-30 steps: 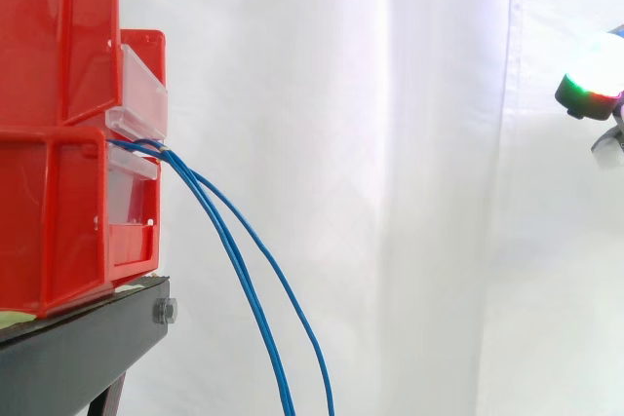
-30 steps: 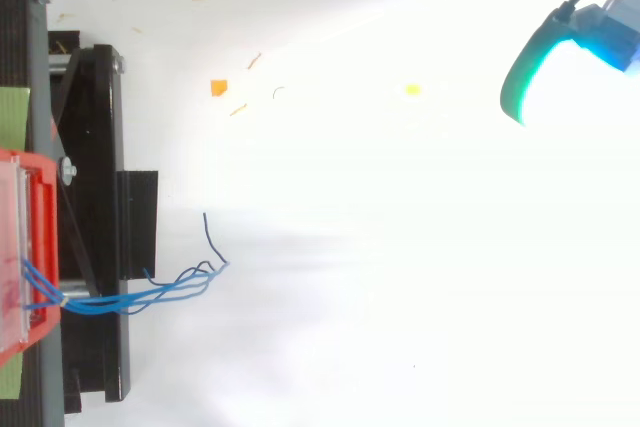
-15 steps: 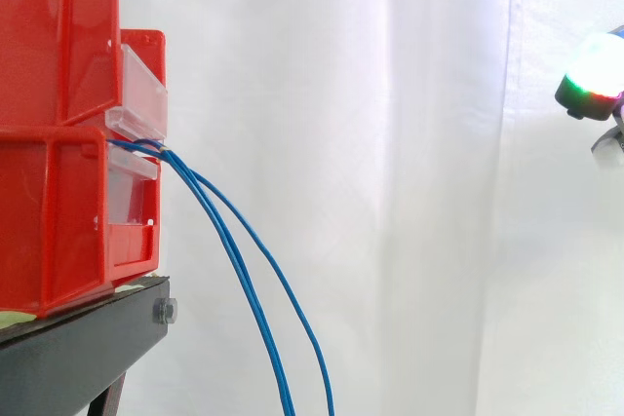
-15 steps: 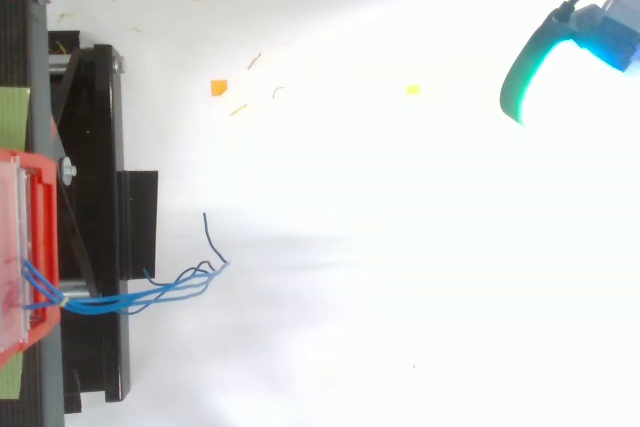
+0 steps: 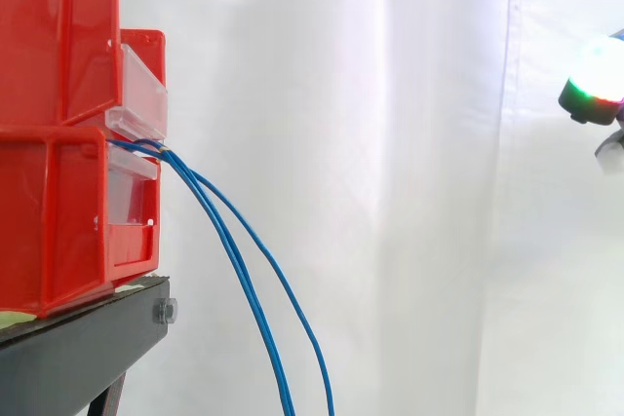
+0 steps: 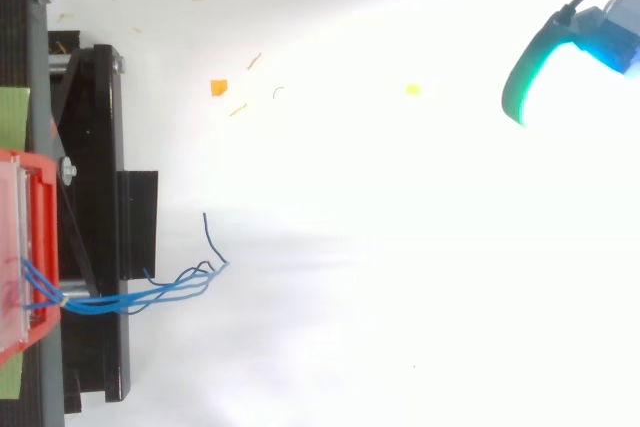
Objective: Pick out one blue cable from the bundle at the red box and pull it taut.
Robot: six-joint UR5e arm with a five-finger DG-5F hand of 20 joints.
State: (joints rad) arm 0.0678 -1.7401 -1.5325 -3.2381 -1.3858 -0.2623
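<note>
A bundle of thin blue cables comes out of the front of the red bins at the left and hangs down in a slack curve past the stand. From above, the blue cables run from the red bin to loose ends on the floor. My hand sits at the far right edge, well apart from the cables, with a glowing pad showing. In the top view the hand is at the upper right, glowing green and cyan.
The bins stand stacked on a black stand, which runs down the left side as the black stand from above. A white curtain hangs behind. Small orange and yellow scraps lie on the white floor.
The hand has drifted very slightly to the right; the cables hang as before.
</note>
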